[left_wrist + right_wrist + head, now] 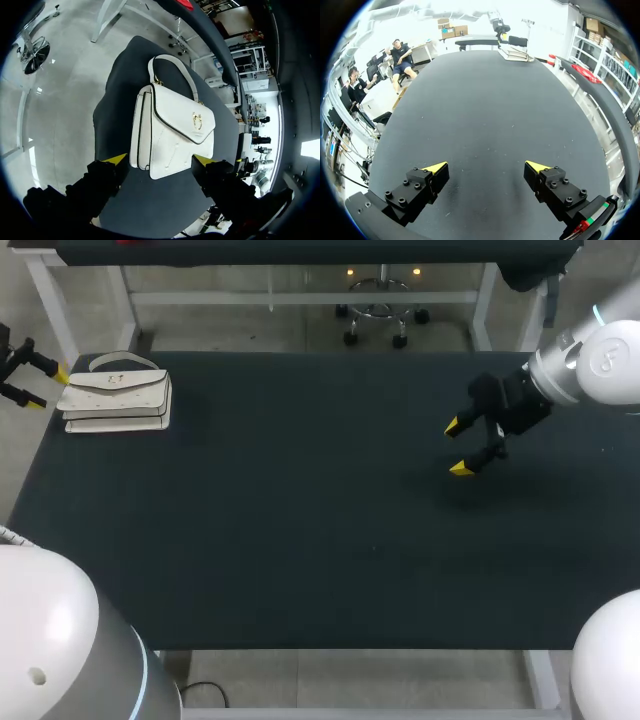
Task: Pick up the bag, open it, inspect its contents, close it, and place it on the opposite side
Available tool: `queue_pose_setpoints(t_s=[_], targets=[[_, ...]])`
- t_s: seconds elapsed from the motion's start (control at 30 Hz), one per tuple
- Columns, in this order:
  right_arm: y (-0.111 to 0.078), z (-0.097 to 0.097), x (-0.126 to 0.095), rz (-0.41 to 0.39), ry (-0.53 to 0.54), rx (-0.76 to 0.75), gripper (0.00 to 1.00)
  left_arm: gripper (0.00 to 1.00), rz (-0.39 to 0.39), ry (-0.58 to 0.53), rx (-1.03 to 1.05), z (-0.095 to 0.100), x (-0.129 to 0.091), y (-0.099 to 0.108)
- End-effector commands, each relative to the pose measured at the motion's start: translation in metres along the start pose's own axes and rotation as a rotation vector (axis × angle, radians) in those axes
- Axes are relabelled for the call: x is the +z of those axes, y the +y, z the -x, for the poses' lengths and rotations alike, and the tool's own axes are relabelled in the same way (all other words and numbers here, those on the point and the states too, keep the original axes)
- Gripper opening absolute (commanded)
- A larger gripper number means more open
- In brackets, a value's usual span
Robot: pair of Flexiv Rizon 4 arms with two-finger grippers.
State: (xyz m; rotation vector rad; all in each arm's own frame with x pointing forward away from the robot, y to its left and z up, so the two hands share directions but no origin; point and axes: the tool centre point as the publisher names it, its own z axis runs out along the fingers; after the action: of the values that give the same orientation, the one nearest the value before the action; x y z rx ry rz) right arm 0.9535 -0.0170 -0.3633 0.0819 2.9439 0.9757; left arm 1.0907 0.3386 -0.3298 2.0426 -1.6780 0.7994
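The black table [300, 540] carries a white leather handbag with a gold clasp [117, 392] at its ten o'clock corner, flap shut. The right gripper [457, 447] hangs near two o'clock, fingers spread on nothing. The left gripper [48, 388], its arm cut off at nine o'clock, gapes just beside the handbag; whether they touch is unclear.

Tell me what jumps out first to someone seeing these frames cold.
A white handbag with its flap shut sits alone at the far left corner of the dark table. The left gripper is open at the table's left edge, pointed at the bag. The right gripper, also open, hangs over the bare right side of the table, far from the bag.
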Motion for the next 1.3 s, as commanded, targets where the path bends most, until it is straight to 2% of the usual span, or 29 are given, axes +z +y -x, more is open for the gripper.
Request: queue_pose_setpoints(t_s=[0.03,0.13,0.57,0.63,0.9,1.1,1.3], targets=[[0.000,0.000,0.000,0.001,-0.001,-0.001,1.00,0.78,0.072,0.047,0.007,0.007,0.001,-0.011],[0.000,0.000,0.000,0.001,-0.001,-0.001,1.00,0.73,0.075,0.048,0.014,0.007,0.002,-0.014],[0.000,0.000,0.000,0.001,-0.001,-0.001,1.00,0.63,0.074,0.070,-0.007,0.013,0.010,-0.019],[0.000,0.000,0.000,0.001,-0.001,-0.001,1.00,0.57,0.074,0.073,-0.008,0.013,0.012,-0.020],[0.000,0.000,0.000,0.001,-0.001,-0.001,1.00,0.55,0.078,0.081,-0.008,0.011,0.018,-0.024],[0.000,0.000,0.000,0.001,-0.001,-0.001,1.00,0.44,0.083,0.089,-0.001,0.008,0.022,-0.026],[0.000,0.000,0.000,0.001,-0.001,-0.001,1.00,0.42,0.092,0.089,0.003,0.007,0.024,-0.027]])
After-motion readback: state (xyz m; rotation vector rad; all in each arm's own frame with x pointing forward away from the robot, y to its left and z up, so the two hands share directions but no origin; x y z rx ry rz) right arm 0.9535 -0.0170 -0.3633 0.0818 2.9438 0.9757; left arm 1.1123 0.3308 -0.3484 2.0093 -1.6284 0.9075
